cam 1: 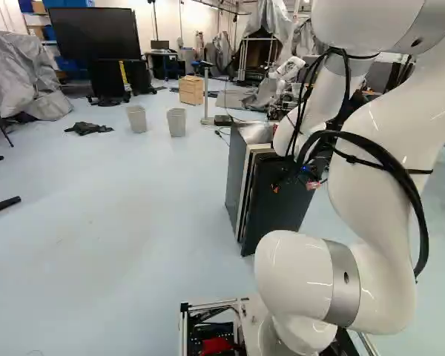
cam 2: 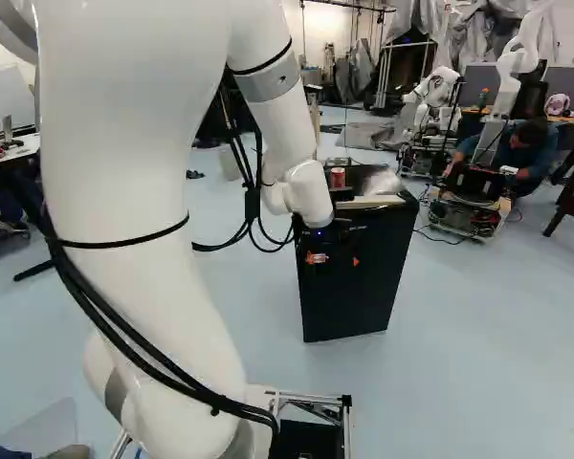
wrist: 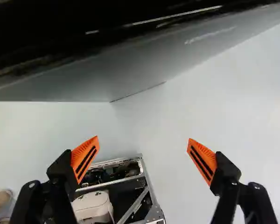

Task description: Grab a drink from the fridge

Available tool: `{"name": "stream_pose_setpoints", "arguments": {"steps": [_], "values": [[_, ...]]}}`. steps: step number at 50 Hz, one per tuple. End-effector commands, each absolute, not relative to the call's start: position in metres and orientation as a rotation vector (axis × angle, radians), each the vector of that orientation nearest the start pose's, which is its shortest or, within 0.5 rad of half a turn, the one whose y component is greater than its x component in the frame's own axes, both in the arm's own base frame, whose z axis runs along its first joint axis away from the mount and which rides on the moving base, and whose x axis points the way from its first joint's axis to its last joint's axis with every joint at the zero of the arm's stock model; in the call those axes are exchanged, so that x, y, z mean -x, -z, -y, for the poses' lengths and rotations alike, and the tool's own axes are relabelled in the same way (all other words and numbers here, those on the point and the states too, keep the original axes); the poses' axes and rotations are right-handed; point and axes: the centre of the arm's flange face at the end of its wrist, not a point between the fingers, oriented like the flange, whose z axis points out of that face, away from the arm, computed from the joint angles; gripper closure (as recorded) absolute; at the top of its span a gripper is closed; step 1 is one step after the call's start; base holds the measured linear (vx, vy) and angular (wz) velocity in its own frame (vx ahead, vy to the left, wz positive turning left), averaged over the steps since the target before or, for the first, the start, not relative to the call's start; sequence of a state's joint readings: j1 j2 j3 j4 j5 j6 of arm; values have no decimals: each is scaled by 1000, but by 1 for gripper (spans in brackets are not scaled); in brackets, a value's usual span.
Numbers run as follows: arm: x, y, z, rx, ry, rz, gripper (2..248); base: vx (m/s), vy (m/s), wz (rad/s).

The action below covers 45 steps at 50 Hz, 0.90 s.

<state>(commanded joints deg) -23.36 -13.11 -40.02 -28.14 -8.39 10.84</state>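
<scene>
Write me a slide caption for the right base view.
White arm with its open gripper at the front of a black fridge, a red can on top.

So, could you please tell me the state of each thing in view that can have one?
Pincer, open
Fridge door, shut or nearly so; I cannot tell which
Red can, upright on the fridge
Bins, both upright
Large screen, dark
Black cloth, crumpled

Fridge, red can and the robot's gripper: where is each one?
Fridge (cam 2: 354,292): right base view, on its black face.
Red can (cam 2: 338,179): right base view, on its side wall.
Gripper (wrist: 143,147): wrist view, midway between its fingertips.
</scene>
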Motion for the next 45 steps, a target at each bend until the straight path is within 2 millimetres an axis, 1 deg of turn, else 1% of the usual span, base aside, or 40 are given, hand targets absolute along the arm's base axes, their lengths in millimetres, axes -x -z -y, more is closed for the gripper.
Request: {"name": "stream_pose_setpoints", "arguments": {"steps": [25, 45], "values": [[-420, -352, 181, 3212, 745, -167, 3, 0, 0, 0], [-421, -353, 180, 3203, 773, -163, 3, 0, 0, 0]]}}
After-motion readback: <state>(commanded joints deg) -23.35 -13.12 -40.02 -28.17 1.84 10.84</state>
